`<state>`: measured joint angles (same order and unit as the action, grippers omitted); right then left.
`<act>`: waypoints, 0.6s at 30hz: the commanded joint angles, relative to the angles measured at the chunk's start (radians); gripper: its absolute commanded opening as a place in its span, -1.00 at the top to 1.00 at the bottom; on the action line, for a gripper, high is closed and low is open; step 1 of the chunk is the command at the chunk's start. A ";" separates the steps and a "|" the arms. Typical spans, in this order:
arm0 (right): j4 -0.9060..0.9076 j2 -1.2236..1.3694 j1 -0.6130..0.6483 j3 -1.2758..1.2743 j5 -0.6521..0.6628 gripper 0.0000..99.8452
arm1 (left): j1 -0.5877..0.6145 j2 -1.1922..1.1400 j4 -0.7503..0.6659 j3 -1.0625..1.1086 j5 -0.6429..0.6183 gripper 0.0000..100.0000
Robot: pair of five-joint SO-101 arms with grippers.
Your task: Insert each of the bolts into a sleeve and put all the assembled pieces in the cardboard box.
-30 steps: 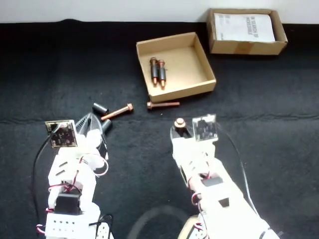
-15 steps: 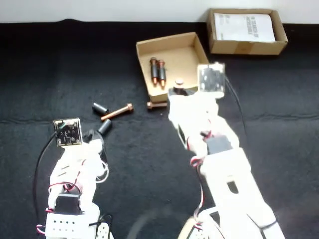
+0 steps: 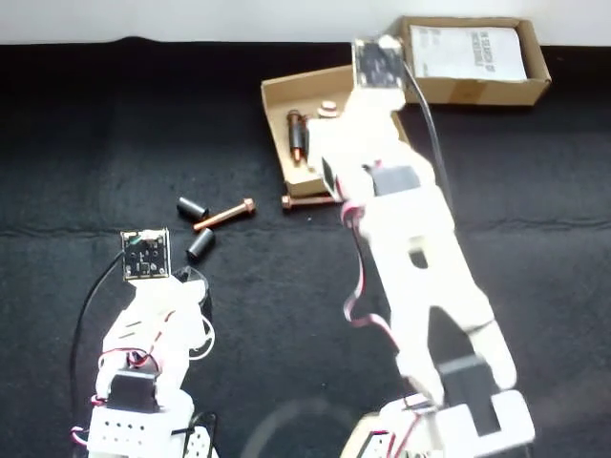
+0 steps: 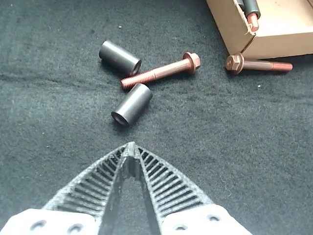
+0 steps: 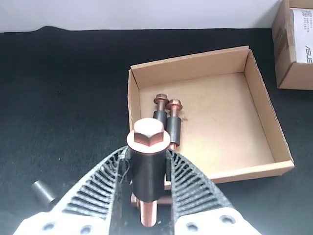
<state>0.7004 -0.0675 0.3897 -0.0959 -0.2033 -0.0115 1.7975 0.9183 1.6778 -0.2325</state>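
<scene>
My right gripper (image 5: 146, 188) is shut on a dark sleeve with a copper bolt through it (image 5: 148, 161), held upright above the near-left part of the open cardboard box (image 5: 188, 59). Two assembled pieces (image 5: 167, 120) lie side by side in that box (image 3: 272, 124). From above, the held bolt's head (image 3: 327, 110) shows over the box. My left gripper (image 4: 130, 147) is shut on nothing, a little short of two loose sleeves (image 4: 120, 57) (image 4: 132, 104) and a loose bolt (image 4: 161, 71). Another bolt (image 4: 258, 64) lies against the box's front wall.
A second cardboard box (image 3: 473, 57) with a printed sheet in it stands at the back right, close to the first. Black cloth covers the table up to a white wall at the back. The right arm (image 3: 410, 248) stretches across the middle.
The right arm has stretched away from the front of the table, carrying the assembled piece out over the box. The left arm has drawn back slightly from the loose parts.
</scene>
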 commanded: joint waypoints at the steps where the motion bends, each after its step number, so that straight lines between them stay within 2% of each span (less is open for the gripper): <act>1: 0.065 0.154 -0.005 0.312 -0.008 0.99 | -0.010 0.008 0.002 0.019 0.003 0.98; 11: 0.249 0.610 -0.035 0.963 -0.002 0.99 | 0.012 0.008 0.002 0.019 0.005 0.98; 18: 0.414 0.820 -0.087 1.219 -0.002 0.99 | 0.012 0.008 -0.003 0.019 0.005 0.98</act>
<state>1.0687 0.7273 0.3253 0.9996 -0.2033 -0.0100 1.7975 0.9183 1.6778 -0.2325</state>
